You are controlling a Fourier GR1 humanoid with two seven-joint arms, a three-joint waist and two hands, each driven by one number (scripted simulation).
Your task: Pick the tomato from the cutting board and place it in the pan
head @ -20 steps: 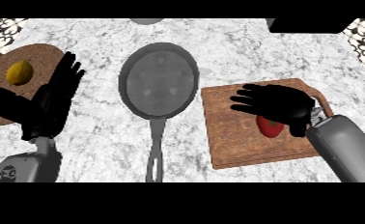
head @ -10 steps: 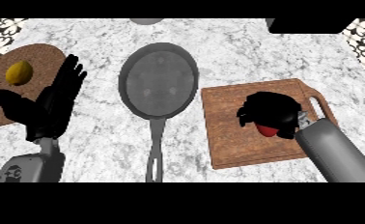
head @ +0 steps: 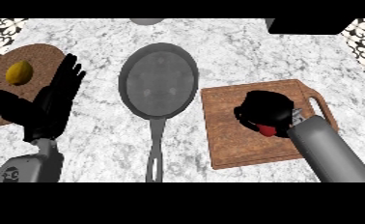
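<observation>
The marble counter [head: 214,49] carries the pan [head: 158,80] at its middle, bowl up and handle running toward the robot, just where it lay a second ago. Right of the pan, close but apart from it, lies the board [head: 228,143], also unmoved. Left of the pan a round brown slab [head: 39,56] shows at the counter's edge. The right hand [head: 265,108], right of the pan and over the board, has changed most: a second ago its fingers were spread across the wood, and now they are curled into a ball, clenched round the tomato [head: 266,131]. Only a red sliver of it shows under the fingers, on the board and not in the pan. The left hand [head: 53,102] rests open, fingers up, left of the pan as before. A lemon [head: 19,72] sits on the slab.
</observation>
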